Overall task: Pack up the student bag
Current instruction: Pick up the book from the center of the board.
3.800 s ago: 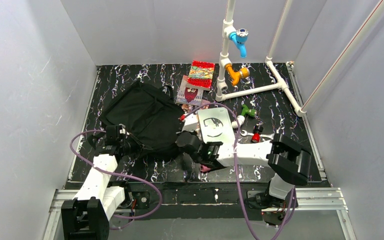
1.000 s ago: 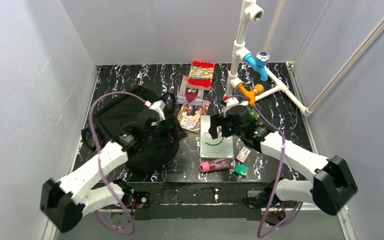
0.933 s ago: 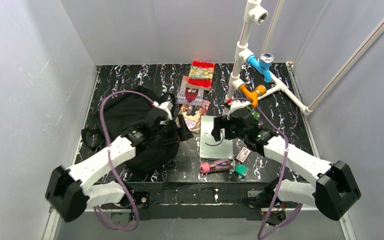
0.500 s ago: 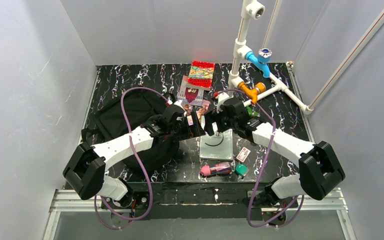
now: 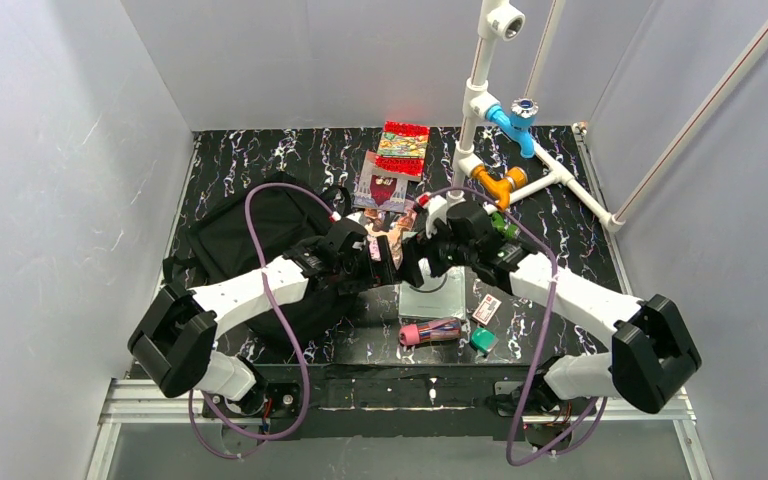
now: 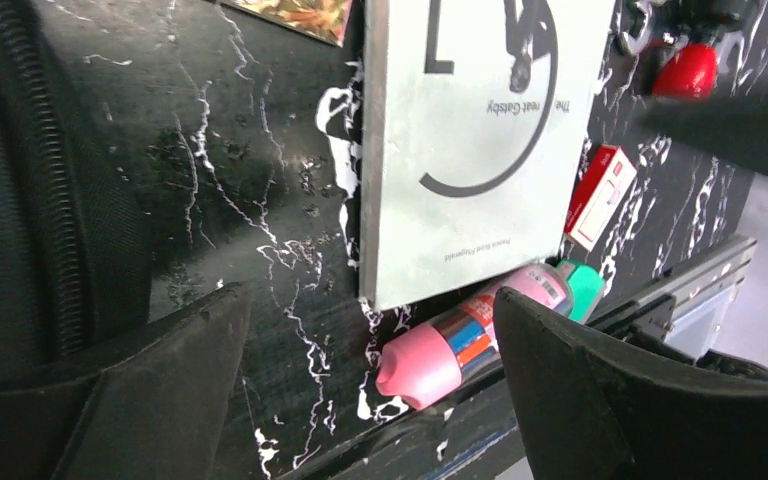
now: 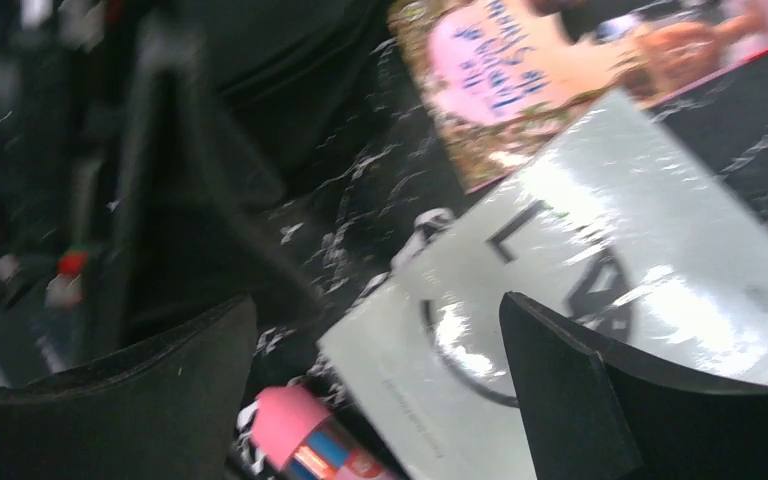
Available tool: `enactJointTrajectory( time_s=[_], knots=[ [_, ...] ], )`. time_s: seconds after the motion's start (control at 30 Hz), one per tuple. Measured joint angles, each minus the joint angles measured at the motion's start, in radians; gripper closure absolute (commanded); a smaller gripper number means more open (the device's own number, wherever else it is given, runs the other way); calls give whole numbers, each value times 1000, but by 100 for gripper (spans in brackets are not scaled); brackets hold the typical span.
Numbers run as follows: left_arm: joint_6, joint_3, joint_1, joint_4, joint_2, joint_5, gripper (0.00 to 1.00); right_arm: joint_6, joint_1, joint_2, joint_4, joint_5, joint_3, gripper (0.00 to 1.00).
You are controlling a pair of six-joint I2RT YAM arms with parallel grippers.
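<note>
The student bag (image 5: 260,232), a big black fabric backpack, lies at the left of the table; its zipped edge (image 6: 30,190) fills the left of the left wrist view. My left gripper (image 5: 384,264) has reached right past the bag and hangs open and empty (image 6: 370,385) over bare table beside a pale grey book (image 6: 480,130). Facing it at close range, my right gripper (image 5: 413,260) is also open and empty (image 7: 375,395) above that book's corner (image 7: 580,300). A pink pencil case (image 5: 430,331) lies in front of the book (image 5: 432,292).
Behind the grey book lie a pink-covered book (image 5: 385,232), a purple one (image 5: 380,186) and a red one (image 5: 403,146). A small red-and-white box (image 5: 487,308) and a green object (image 5: 481,340) sit by the pencil case. A white pipe frame (image 5: 540,170) with coloured valves stands at the back right.
Over the last second my left gripper swung right, off the bag. The right gripper moved left, so the two now nearly meet at the grey book's far left corner. Both stayed open.
</note>
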Motion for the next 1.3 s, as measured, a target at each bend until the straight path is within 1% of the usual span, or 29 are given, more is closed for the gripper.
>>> enactJointTrajectory(
  time_s=[0.07, 0.17, 0.3, 0.37, 0.43, 0.47, 0.53, 0.6, 0.67, 0.77, 0.83, 0.9, 1.03, 1.07, 1.13, 1.2, 1.3],
  knots=[
    [-8, -11, 3, 5, 0, -11, 16, 61, 8, -35, 18, -77, -50, 2],
    [-2, -32, 5, 5, -1, 2, 20, 129, 16, -50, 72, -121, -97, 2],
    [3, -39, 7, 5, 1, 23, 20, 199, 16, -50, 116, -130, -137, 2],
    [5, -39, 7, 7, 8, 41, 18, 229, 15, -54, 142, -122, -163, 2],
    [5, -38, 7, 15, 24, 61, 19, 258, 13, -68, 158, -103, -195, 2],
    [3, -38, 7, 25, 40, 72, 21, 280, 11, -82, 163, -80, -219, 4],
    [-8, -36, 8, 51, 77, 92, 26, 314, 7, -113, 163, -29, -264, 13],
    [-19, -21, 12, 91, 124, 106, 28, 355, 0, -157, 149, 15, -323, 18],
    [-28, 7, 18, 129, 179, 125, 27, 396, -10, -196, 130, 60, -374, 18],
    [-36, 47, 22, 161, 247, 145, 27, 457, -51, -254, 76, 135, -415, 9],
    [-39, 60, 21, 175, 276, 147, 28, 486, -88, -282, 57, 166, -428, 4],
    [-39, 61, 21, 180, 288, 143, 32, 500, -124, -311, 55, 181, -448, 3],
    [-35, 79, 21, 187, 316, 139, 44, 514, -198, -337, 63, 172, -496, 4],
    [-35, 85, 21, 196, 327, 141, 46, 517, -217, -330, 74, 162, -507, 5],
    [-41, 93, 22, 220, 350, 147, 47, 521, -249, -305, 131, 125, -539, 6],
    [-50, 95, 21, 244, 364, 156, 50, 532, -270, -279, 230, 77, -564, 7],
    [-60, 95, 24, 261, 373, 167, 56, 549, -276, -233, 404, -5, -613, 9]
  ],
)
